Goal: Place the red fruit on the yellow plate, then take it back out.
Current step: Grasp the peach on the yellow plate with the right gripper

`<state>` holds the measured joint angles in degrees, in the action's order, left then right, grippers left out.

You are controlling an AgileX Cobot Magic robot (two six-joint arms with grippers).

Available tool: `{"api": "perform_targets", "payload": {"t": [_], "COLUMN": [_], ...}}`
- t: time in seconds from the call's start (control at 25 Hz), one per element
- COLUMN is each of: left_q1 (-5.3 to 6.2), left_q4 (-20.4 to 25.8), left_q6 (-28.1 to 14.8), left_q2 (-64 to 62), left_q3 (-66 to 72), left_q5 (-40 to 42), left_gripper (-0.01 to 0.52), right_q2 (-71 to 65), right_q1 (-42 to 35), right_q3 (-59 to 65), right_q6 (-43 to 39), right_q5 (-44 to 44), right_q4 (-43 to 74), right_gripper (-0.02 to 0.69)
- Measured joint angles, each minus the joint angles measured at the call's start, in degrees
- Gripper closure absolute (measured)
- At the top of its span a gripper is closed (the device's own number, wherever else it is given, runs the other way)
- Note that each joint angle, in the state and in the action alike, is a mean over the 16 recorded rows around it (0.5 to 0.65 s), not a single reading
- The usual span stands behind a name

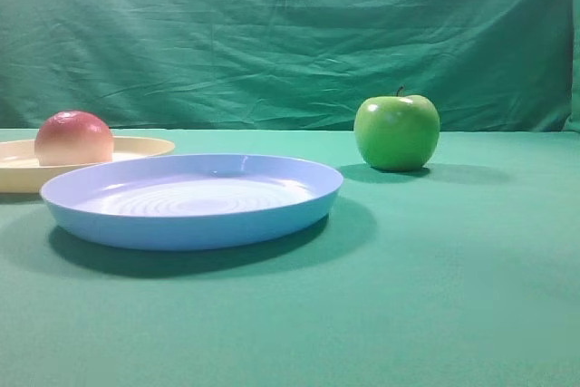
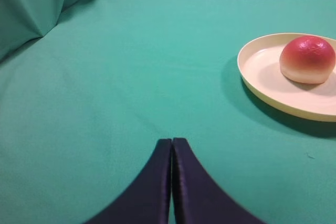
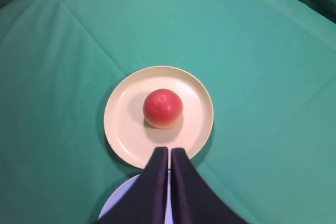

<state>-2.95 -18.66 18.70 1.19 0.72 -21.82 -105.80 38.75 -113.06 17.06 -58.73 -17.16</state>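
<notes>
Right gripper (image 3: pixel 169 150) hangs high with fingers pressed shut on nothing; I see the red fruit (image 3: pixel 163 108) on the yellow plate (image 3: pixel 122 124), below and just ahead of its tips, nearer than the left gripper (image 2: pixel 171 141), also closed and empty

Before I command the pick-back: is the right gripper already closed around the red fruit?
No: in the right wrist view the right gripper has its jaws shut on nothing, above the red fruit, which sits free on the yellow plate.
</notes>
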Motion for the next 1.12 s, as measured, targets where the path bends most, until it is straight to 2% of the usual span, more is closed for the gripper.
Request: {"api": "perform_targets", "payload": {"t": [0.2,0.6,0.8,1.12], "left_q1": [0.0,0.0,0.0,0.0], "left_q4": [0.0,0.0,0.0,0.0], "left_q6": [0.0,0.0,0.0,0.0], "left_q2": [0.0,0.0,0.0,0.0], "left_q3": [0.0,0.0,0.0,0.0], "left_q5": [0.0,0.0,0.0,0.0], "left_gripper": [0.514,0.514,0.514,0.514], "right_q2": [9.8,33.6,44.6,60.5], "right_q1": [-0.3,-0.4,-0.4,-0.8], "right_q3": [8.7,35.8,46.1,55.9], "right_q6": [-0.7,-2.8,-7.4,-17.7], "right_q5": [0.7,10.6,14.0,14.8], "right_q4": [0.3,1.1,5.4,16.1], "right_gripper": [0.665,0.665,0.665,0.665]}}
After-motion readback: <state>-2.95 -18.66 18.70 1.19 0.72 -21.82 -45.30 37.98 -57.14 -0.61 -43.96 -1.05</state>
